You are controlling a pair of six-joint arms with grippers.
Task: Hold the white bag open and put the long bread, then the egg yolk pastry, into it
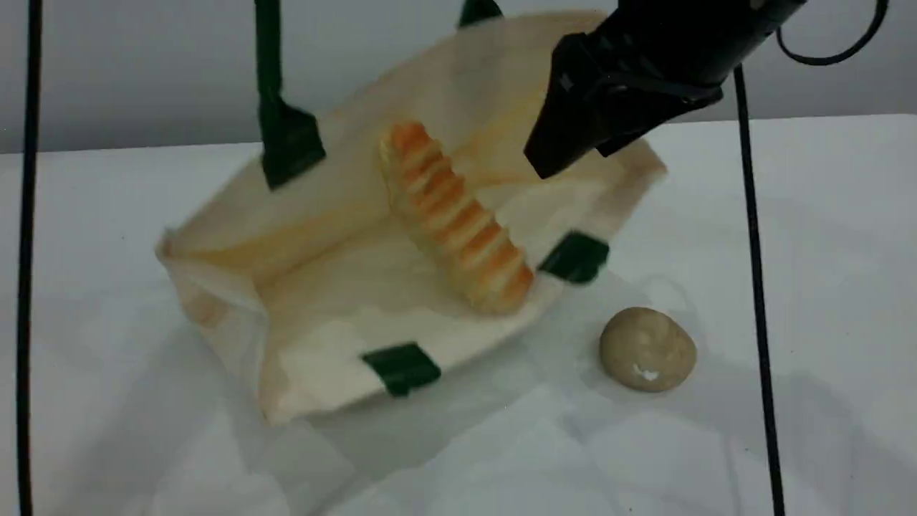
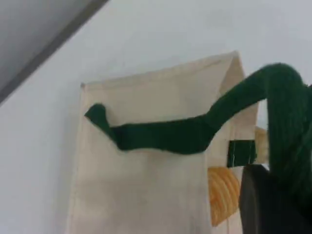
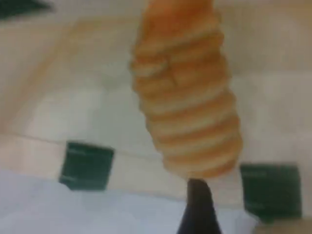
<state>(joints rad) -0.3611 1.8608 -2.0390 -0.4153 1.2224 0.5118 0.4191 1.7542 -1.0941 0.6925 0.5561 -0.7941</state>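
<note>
The white bag (image 1: 322, 287) lies on its side with its mouth wide open toward the camera. Its upper green handle (image 1: 269, 64) is pulled straight up past the top edge. In the left wrist view that handle (image 2: 165, 136) runs into my left gripper (image 2: 265, 200), which is shut on it. The long bread (image 1: 455, 215) lies slanted inside the bag, one end near the front rim. My right gripper (image 1: 550, 158) hovers open above the bag's far right side, apart from the long bread (image 3: 187, 107). The egg yolk pastry (image 1: 647, 349) sits on the table right of the bag.
Two thin black cables hang down through the view, one at the far left (image 1: 27, 287) and one right of the pastry (image 1: 756, 287). The white table (image 1: 824, 251) stretches around the bag. Green tabs (image 1: 401, 367) mark the bag's lower rim.
</note>
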